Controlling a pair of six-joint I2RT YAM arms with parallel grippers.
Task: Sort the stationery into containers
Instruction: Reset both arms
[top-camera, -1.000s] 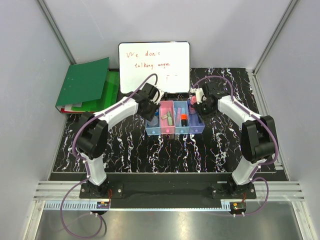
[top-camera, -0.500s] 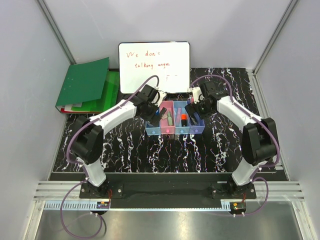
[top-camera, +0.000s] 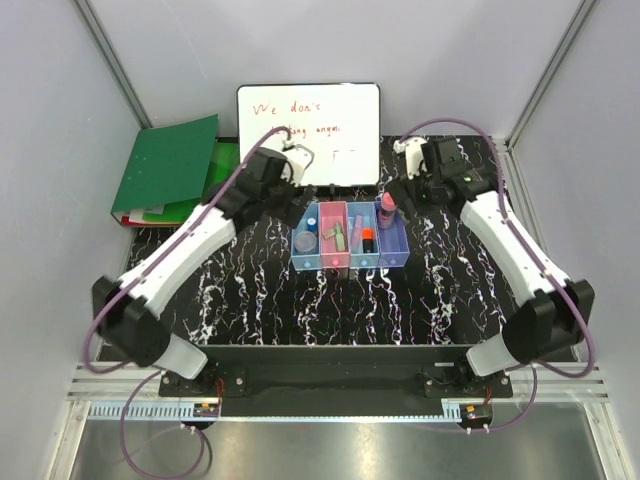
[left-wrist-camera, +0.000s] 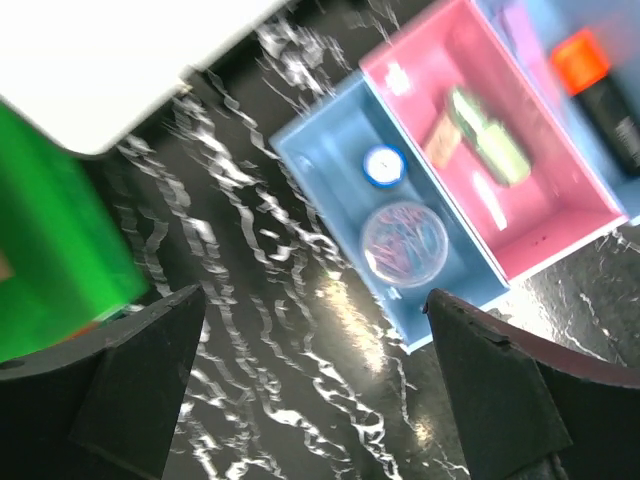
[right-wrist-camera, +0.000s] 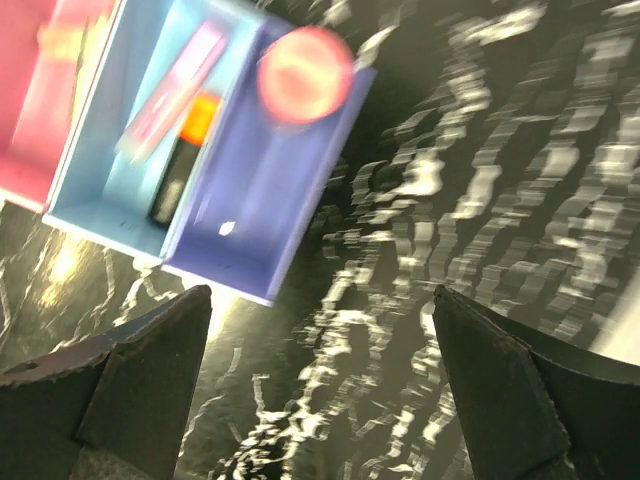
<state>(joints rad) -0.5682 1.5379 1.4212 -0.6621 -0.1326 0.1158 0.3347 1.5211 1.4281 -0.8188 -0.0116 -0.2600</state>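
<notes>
The containers (top-camera: 350, 262) are four joined bins on the black marbled table. The left blue bin (left-wrist-camera: 330, 150) holds a blue-capped bottle (left-wrist-camera: 383, 165) and a clear round piece (left-wrist-camera: 403, 243). Pale green sticks (left-wrist-camera: 487, 145) lie in the pink bin (left-wrist-camera: 560, 215). A pink stick (right-wrist-camera: 175, 88) and an orange-capped black marker (right-wrist-camera: 180, 165) lie in the second blue bin. A red-topped item (right-wrist-camera: 303, 75) stands in the purple bin (right-wrist-camera: 250, 200). My left gripper (top-camera: 292, 198) (left-wrist-camera: 315, 300) hangs open and empty, back-left of the bins. My right gripper (top-camera: 405, 190) (right-wrist-camera: 322, 295) hangs open and empty, back-right of them.
A whiteboard (top-camera: 308, 135) with red writing leans at the back, just behind the bins. A big green folder (top-camera: 170, 170) lies at the back left, close to the left arm. Grey walls enclose the table on three sides.
Both grippers opened over the bins, then lifted and drew back, the left toward the back left, the right toward the back right. The red-topped item now stands in the purple bin.
</notes>
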